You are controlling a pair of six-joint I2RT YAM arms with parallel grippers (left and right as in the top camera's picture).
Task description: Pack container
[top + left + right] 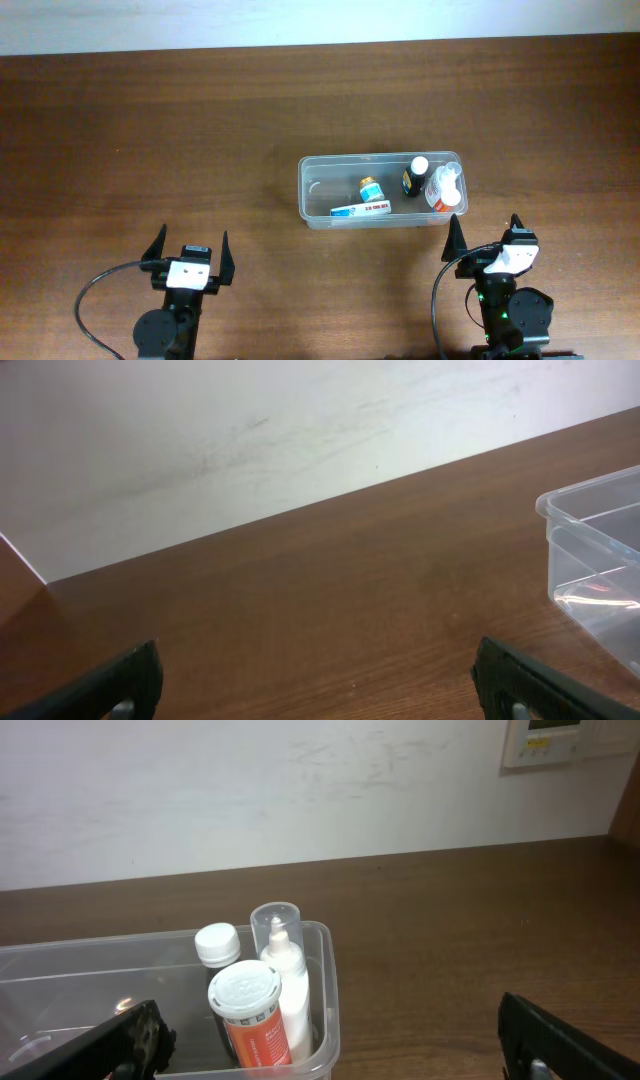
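Seeing my left claw (193,240) and right claw (484,230) both spread wide, holding nothing, apart from the container (325,185).

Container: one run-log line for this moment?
container: bottles and box inside | left gripper: open, empty, apart from container | right gripper: open, empty, near container's right end

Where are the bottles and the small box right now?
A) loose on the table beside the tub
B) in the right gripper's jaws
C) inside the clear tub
C: the overhead view shows the small box and the bottles all lying or standing within the walls of the container.
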